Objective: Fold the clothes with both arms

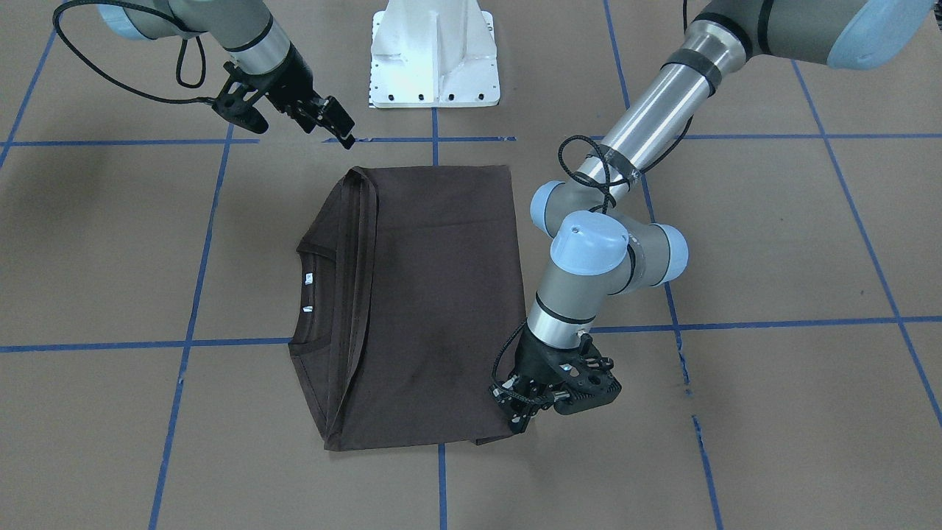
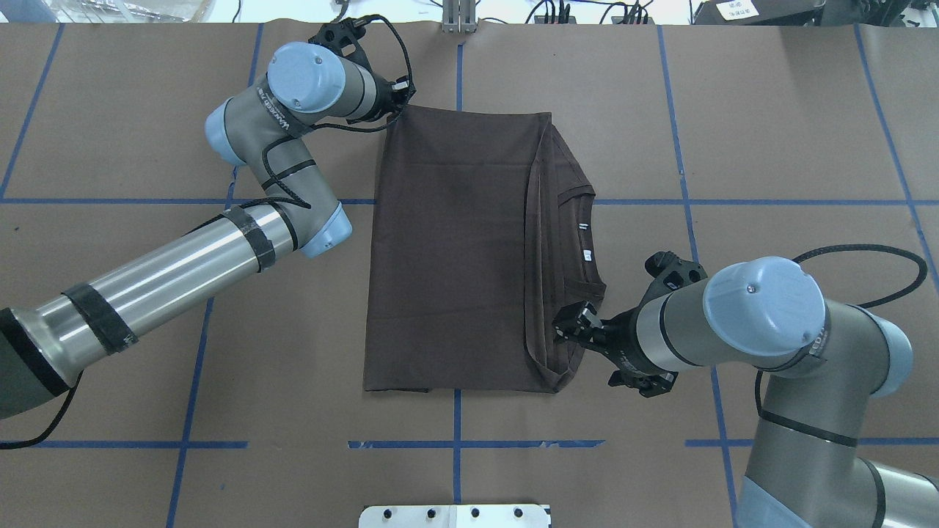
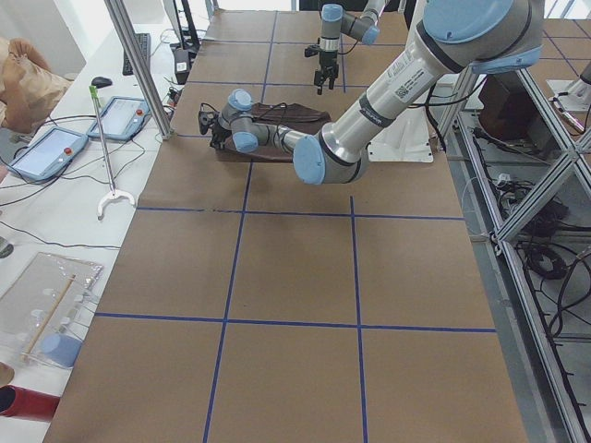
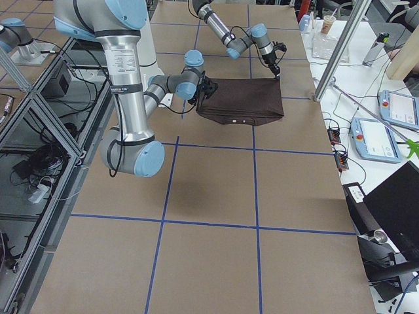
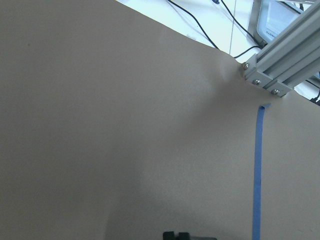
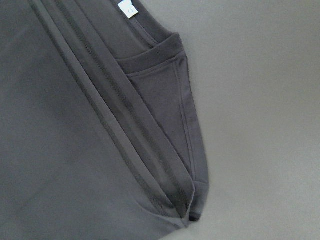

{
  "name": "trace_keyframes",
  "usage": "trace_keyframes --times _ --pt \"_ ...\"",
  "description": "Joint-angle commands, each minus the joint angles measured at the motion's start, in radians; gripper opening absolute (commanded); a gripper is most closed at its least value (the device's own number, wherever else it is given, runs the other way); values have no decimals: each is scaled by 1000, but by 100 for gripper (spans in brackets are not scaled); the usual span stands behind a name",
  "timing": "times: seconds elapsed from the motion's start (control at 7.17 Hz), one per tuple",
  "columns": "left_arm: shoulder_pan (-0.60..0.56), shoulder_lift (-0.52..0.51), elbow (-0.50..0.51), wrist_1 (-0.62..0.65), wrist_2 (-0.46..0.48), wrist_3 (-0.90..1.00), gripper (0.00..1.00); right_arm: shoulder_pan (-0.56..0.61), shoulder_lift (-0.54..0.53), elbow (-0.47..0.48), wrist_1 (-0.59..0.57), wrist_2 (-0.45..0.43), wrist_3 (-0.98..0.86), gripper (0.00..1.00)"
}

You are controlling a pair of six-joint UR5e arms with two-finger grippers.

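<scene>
On brown table (image 2: 770, 110), folded T-shirt (image 2: 447, 249)

Bright, even light from above washes the tabletop (image 1: 773, 243). Shadows are soft and blurred at their edges, and a faint one darkens the paper at the left of the front-facing view. The white base (image 1: 434, 59) is nearly blown out, and a bright streak of glare runs along the left arm's (image 1: 647, 110) metal tube. The dark shirt (image 6: 60, 150) shows crisp seams in the right wrist view. The left wrist view dims toward its bottom.
</scene>
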Motion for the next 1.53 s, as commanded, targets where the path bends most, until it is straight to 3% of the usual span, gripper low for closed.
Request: trace_keyframes --times 0.0,0.14,0.56,0.98,1.39 --pt "-6 236 -343 6 -39 -5 62 2 122 -100 -127 -12 -150 100" --pt "-6 284 -406 9 -73 -6 65 -7 164 -137 -172 -37 -283 100" --pt "-5 284 -410 -3 -73 -44 68 -69 222 -188 -279 -127 -525 100" --pt "0 283 -411 -7 -75 -61 68 -96 252 -241 -321 -162 -545 100" --pt "0 286 -418 -5 -75 -61 68 -62 203 -231 -342 -160 -613 100"
